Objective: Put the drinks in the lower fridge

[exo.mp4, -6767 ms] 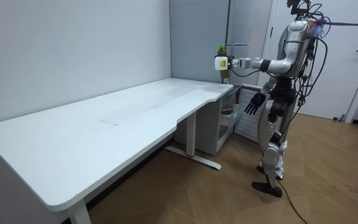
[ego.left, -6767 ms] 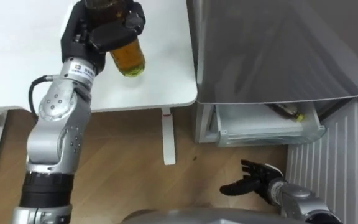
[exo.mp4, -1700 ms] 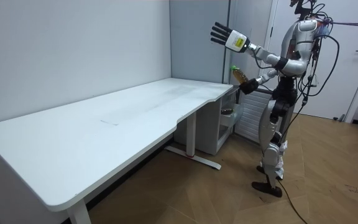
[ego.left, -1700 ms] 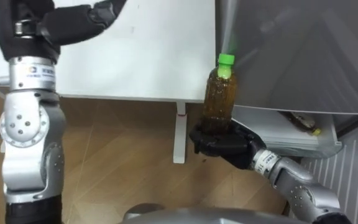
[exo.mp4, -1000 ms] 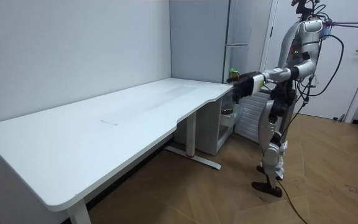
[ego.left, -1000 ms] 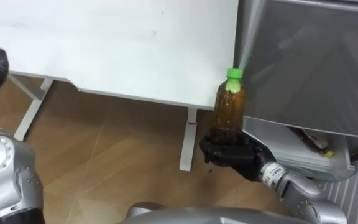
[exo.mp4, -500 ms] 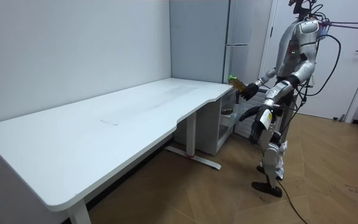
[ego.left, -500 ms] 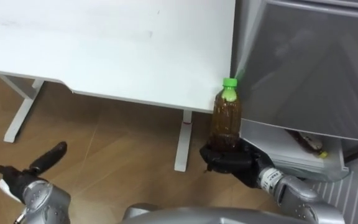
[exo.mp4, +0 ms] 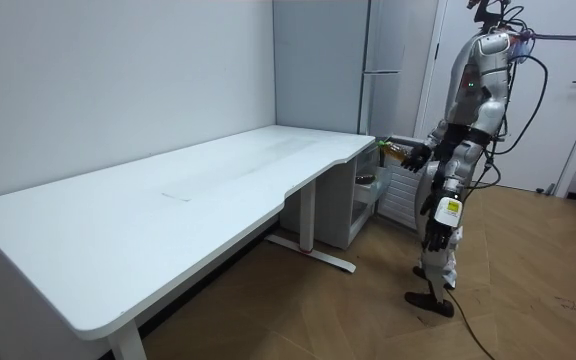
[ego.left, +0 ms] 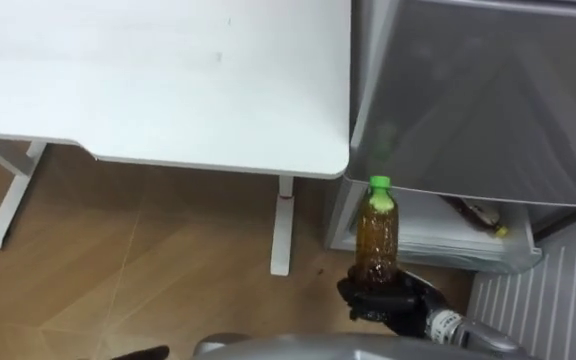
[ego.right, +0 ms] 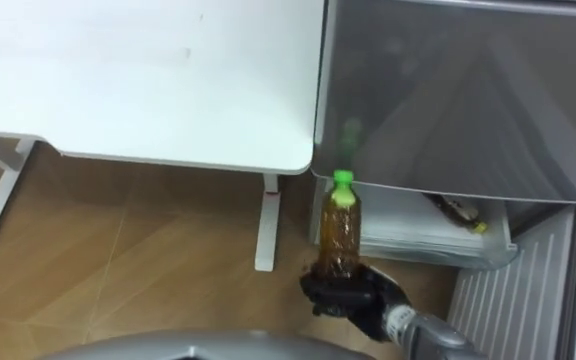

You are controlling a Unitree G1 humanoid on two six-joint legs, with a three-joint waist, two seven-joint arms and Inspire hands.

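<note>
Tipped nearly level in right hand point(ego.left: 386, 300), bottle point(ego.left: 376, 238)

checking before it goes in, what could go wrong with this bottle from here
1. The right hand has its fingers round only the base of the nearly level bottle, so it might tip out as the arm moves.
2. The open lower drawer sits under the grey fridge front; the green cap could knock it.
3. A second bottle already lies in the drawer, and this one could land on it.
</note>
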